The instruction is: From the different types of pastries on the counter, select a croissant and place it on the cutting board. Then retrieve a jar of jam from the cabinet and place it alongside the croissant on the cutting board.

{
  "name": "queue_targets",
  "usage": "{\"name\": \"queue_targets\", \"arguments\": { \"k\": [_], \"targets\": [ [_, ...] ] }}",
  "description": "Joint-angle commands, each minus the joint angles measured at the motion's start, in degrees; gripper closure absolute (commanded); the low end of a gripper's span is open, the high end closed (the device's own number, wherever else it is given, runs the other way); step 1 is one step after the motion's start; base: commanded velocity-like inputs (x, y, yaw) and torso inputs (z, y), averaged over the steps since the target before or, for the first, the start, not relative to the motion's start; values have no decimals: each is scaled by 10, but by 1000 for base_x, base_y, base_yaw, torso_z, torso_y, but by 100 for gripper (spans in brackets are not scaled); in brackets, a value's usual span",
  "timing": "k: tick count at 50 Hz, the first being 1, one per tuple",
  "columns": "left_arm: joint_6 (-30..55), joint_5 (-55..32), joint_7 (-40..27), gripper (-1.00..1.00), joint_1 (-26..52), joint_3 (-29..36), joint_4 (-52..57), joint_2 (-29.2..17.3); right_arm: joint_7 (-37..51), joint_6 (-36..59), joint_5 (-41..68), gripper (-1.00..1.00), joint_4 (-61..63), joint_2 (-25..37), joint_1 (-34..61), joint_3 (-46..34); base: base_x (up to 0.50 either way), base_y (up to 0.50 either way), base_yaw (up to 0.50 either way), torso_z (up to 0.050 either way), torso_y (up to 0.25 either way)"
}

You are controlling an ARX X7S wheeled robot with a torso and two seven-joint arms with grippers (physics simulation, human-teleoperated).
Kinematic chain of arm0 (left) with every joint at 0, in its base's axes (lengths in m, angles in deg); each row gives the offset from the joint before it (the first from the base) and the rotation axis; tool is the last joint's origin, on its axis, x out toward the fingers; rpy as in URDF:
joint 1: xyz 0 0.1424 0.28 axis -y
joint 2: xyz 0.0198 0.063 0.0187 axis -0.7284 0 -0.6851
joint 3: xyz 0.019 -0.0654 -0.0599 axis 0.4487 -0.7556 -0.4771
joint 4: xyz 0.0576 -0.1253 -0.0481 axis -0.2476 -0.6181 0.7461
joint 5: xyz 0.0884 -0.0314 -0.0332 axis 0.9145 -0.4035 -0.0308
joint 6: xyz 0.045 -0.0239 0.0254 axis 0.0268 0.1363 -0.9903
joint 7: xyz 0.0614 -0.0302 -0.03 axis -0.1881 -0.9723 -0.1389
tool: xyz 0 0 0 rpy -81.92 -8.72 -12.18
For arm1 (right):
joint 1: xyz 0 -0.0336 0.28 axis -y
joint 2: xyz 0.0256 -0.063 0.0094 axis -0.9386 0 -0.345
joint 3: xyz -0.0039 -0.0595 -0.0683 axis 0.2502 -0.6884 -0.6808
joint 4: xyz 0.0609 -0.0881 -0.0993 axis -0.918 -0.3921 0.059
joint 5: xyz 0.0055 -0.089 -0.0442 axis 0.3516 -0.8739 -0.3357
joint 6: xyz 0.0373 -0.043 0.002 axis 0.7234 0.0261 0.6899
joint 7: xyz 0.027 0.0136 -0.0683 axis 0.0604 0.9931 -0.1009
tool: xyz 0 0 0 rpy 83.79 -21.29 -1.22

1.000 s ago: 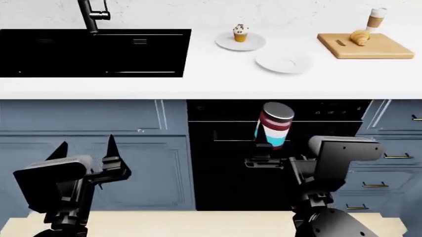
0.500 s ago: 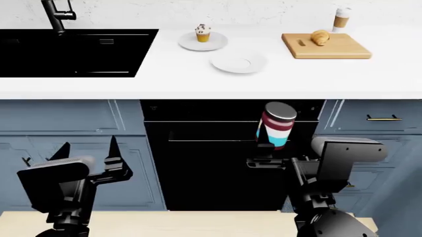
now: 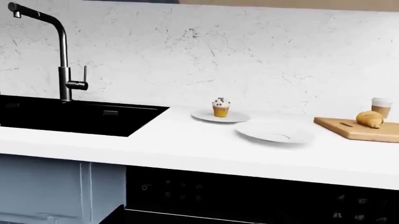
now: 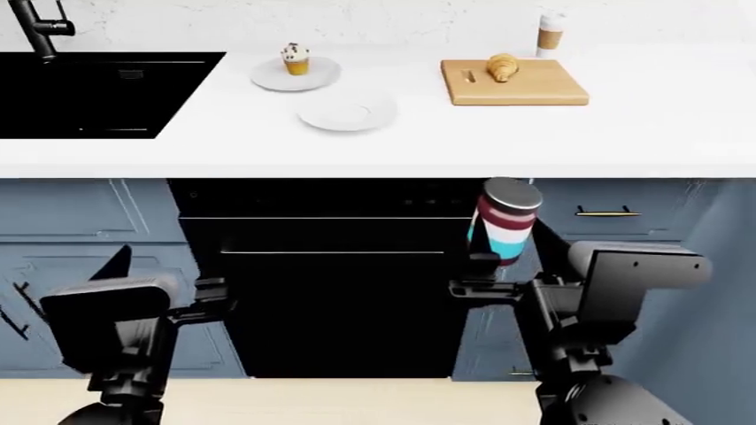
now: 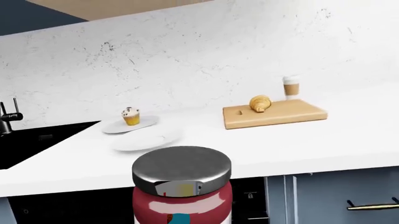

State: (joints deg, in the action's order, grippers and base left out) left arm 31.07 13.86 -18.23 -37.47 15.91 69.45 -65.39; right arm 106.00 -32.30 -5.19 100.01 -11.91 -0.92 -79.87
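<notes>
Our right gripper (image 4: 482, 282) squeezes the jar of jam (image 4: 504, 221) low, near us. Far away, the croissant (image 4: 502, 66) sits on the cutting board (image 4: 537, 88). We might bump the counter (image 4: 661, 124) edge lifting it. Our left gripper (image 4: 165, 274) is open.

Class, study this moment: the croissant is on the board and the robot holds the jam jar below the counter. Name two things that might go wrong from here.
1. The jar of jam sits tilted in the right tool, below the counter edge; lifting it could knock it against that edge or let it slip.
2. The croissant already lies on the cutting board, with a coffee cup just behind; setting the jar down carelessly might bump either.
</notes>
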Motion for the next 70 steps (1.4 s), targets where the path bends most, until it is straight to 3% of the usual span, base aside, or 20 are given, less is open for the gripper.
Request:
{"name": "queue_targets", "arguments": {
  "k": [1,15,25,39,46,55,70],
  "targets": [
    [-4,22,2,-100,19,22,-7,-11,0,12,-3,100,0,4,13,4,-1,-500,0,0,0],
    [-1,37,8,-100,44,49,-17,-17,11,47,22,100,9,18,50,12,0,-355,0,0,0],
    [36,77,23,-100,104,116,-30,-28,58,172,107,100,13,54,167,28,0,0,0,2,0],
    [291,14,24,-100,266,134,34,-23,82,302,228,100,-73,60,364,47,0,0,0,0,0],
    [380,-17,32,-100,332,138,43,-21,108,366,279,100,-109,48,444,39,0,0,0,0,0],
    [429,-36,31,-100,364,139,54,-17,132,387,308,100,-123,53,464,47,66,0,0,0,0],
    [417,-30,29,-100,385,147,35,-14,116,371,286,100,-122,56,461,43,264,0,0,0,0]
  ]
}}
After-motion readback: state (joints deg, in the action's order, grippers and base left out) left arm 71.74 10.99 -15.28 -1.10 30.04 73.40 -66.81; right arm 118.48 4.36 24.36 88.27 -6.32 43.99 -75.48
